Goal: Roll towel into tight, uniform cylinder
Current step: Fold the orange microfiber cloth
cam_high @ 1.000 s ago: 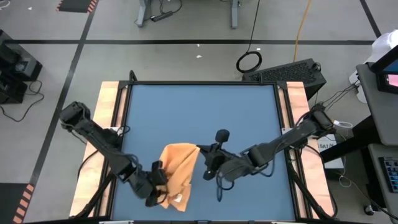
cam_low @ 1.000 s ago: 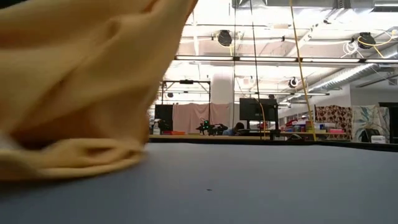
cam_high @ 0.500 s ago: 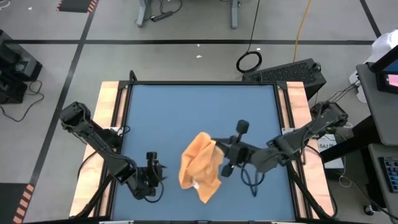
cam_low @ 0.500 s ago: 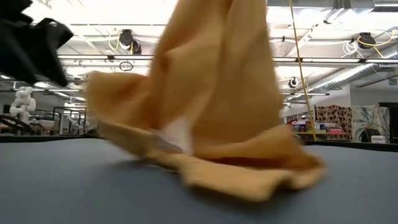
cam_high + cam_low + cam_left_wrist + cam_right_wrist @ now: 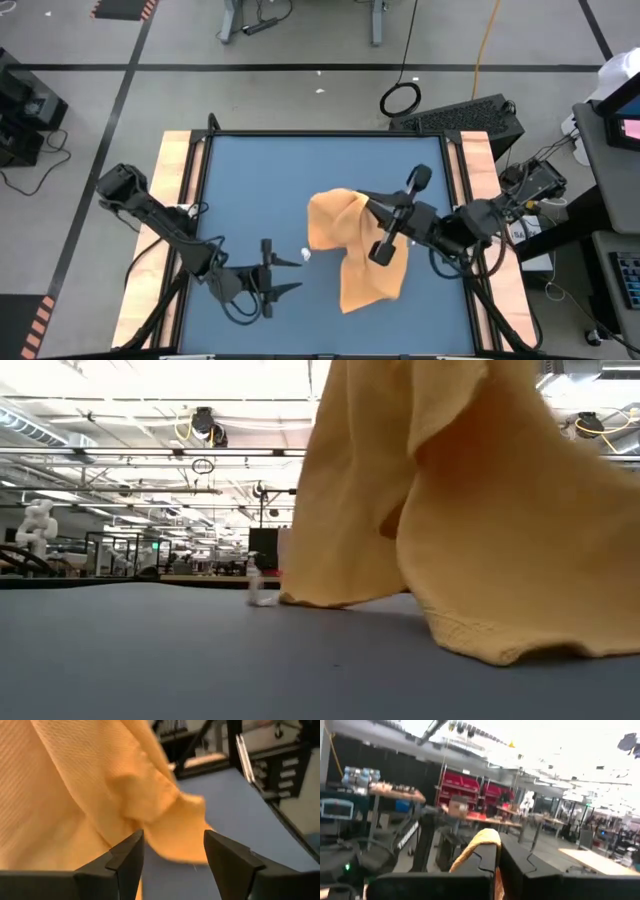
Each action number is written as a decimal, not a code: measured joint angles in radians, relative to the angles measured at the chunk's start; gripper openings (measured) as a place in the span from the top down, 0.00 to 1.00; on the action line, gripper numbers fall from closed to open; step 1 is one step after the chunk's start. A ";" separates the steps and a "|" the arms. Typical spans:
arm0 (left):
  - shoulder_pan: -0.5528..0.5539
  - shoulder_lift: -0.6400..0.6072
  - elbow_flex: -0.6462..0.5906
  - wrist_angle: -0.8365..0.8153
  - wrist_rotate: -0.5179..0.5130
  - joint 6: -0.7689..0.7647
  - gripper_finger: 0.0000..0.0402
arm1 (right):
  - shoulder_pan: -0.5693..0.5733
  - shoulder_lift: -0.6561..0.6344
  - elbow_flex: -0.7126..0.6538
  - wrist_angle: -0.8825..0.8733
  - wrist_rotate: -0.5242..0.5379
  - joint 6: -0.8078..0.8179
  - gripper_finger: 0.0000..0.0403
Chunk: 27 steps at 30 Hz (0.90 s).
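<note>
Over the near half of the blue table mat (image 5: 240, 180), the left gripper (image 5: 290, 275) hovers well up on the left half, its two fingers spread apart with nothing between them. In its own wrist view, the dark fingers (image 5: 127, 857) stand open around a gap of bare mat, and the towel (image 5: 75, 795) fills the space just beyond them, not touching either finger.

Just past that gripper a small white tag (image 5: 305, 255) lies on the mat, at the towel's left edge. In the low view the tag (image 5: 260, 598) shows at the foot of the cloth.

Towards the middle and right of the table, the orange-yellow towel (image 5: 360, 255) hangs lifted and bunched, unrolled, with its lower folds trailing onto the mat. From table height the towel (image 5: 450, 520) drapes down from above in broad folds, and its bottom hem rests on the surface.

The right gripper (image 5: 375, 212) is high above the centre-right of the mat, clamped on the upper part of the towel and holding it up. Its wrist view shows the fingers (image 5: 485, 857) pressed together with a strip of the towel (image 5: 482, 839) pinched between them, and the room lies beyond.
</note>
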 joint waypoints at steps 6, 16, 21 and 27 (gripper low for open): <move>0.078 0.102 0.000 0.067 0.070 0.022 0.47 | -0.033 0.009 0.000 -0.046 0.001 0.039 0.98; 0.128 0.450 0.037 0.518 0.047 0.127 0.27 | -0.057 0.046 0.000 -0.055 0.035 0.031 0.98; 0.159 0.566 0.113 0.528 -0.091 0.305 0.19 | -0.057 0.048 0.000 -0.081 0.053 0.056 0.98; 0.188 0.650 0.208 0.529 -0.288 0.424 0.18 | -0.056 0.048 0.000 -0.187 0.053 0.154 0.98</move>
